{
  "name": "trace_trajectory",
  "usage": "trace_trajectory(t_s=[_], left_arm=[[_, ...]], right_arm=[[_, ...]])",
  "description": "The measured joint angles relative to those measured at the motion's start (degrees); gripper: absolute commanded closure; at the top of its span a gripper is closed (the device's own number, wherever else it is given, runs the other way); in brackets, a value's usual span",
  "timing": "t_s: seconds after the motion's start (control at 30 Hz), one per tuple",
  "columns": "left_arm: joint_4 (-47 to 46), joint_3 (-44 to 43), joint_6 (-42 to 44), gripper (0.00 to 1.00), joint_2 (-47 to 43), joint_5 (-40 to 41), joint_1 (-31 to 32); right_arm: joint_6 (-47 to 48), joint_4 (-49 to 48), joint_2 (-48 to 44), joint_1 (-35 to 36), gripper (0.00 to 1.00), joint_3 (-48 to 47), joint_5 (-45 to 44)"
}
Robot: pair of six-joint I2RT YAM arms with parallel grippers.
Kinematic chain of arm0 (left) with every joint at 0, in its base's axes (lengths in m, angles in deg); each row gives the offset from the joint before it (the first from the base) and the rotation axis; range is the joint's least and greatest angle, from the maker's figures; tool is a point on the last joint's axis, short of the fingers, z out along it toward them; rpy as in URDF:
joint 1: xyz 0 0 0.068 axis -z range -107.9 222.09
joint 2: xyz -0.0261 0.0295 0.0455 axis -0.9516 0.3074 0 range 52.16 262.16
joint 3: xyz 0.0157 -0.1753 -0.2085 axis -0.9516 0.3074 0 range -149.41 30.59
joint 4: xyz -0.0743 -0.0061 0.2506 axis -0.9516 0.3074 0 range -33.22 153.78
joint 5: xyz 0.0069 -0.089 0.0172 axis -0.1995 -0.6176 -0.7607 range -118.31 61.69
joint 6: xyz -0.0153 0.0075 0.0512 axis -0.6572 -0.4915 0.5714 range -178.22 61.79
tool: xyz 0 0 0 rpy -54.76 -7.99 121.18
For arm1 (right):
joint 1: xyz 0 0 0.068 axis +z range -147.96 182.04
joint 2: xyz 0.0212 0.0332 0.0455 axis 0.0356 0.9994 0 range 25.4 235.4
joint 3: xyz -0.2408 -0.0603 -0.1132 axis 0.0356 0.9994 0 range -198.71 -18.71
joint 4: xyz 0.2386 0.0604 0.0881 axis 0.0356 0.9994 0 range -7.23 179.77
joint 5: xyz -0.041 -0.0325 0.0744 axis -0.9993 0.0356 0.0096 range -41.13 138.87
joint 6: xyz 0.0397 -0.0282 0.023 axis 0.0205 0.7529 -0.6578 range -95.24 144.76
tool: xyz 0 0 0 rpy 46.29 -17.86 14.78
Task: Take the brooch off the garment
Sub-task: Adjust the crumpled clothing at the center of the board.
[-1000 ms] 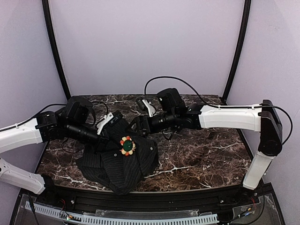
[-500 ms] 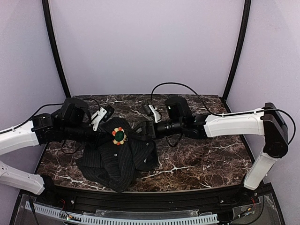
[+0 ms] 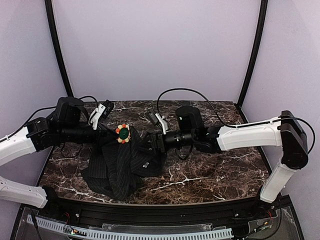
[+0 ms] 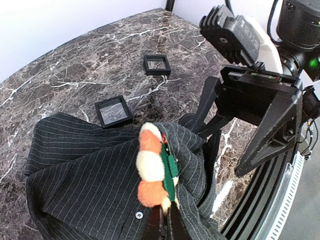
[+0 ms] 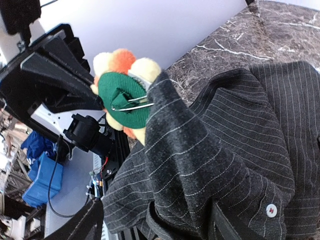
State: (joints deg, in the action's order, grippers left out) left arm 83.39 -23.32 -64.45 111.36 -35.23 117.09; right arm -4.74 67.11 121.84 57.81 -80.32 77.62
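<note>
- Left claw (image 4: 165, 222) clenched on the brooch (image 4: 150, 167), holding the garment (image 4: 85, 185) peaked above the tabletop (image 4: 75, 85).
- Right claw (image 4: 218, 150) spread wide, astride a garment fold.

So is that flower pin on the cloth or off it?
On: the brooch is pinned, its clasp through a lifted fold of the garment.

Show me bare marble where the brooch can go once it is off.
Widest bare stretch of the dark marble table: right front, between the black pinstriped garment and the right arm's base. Smaller patch: left front, between garment and table edge. Crowded: centre-left around the orange-and-cream flower brooch, and beside two small black square boxes.
</note>
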Motion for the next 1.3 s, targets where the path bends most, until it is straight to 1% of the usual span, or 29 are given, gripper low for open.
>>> trace_trajectory(t_s=[0.07,0.23,0.4,0.53,0.67,0.97,1.3], left_arm=[[-0.3,-0.4,0.1,0.99,-0.1,-1.6,-0.7],[-1.1,-0.5,0.4,0.99,-0.5,-4.7,-2.0],[-1.4,-0.5,1.4,0.99,-0.5,-6.9,-2.5],[-1.4,-0.5,1.7,0.99,-0.6,-6.7,-2.6],[-1.7,-0.5,1.6,0.99,-0.6,-4.5,-2.8],[-5.3,1.5,-0.3,0.99,-0.3,1.4,-2.8],[-11.1,7.0,-3.0,0.99,-1.3,1.7,-3.1]], right_arm=[[0.3,-0.5,0.1,0.1,0.47,0.0,-0.2],[1.0,-1.5,0.3,0.4,0.72,0.0,-1.2],[1.4,-1.7,0.8,0.9,1.0,-0.1,-3.7],[1.6,-1.4,1.1,1.0,1.0,-0.3,-5.8],[1.4,-1.5,1.1,1.6,1.0,-1.0,-6.7],[-1.2,-3.4,1.3,6.6,1.0,-3.4,-7.8],[-2.8,-5.4,7.6,10.2,1.0,-11.1,-6.2]])
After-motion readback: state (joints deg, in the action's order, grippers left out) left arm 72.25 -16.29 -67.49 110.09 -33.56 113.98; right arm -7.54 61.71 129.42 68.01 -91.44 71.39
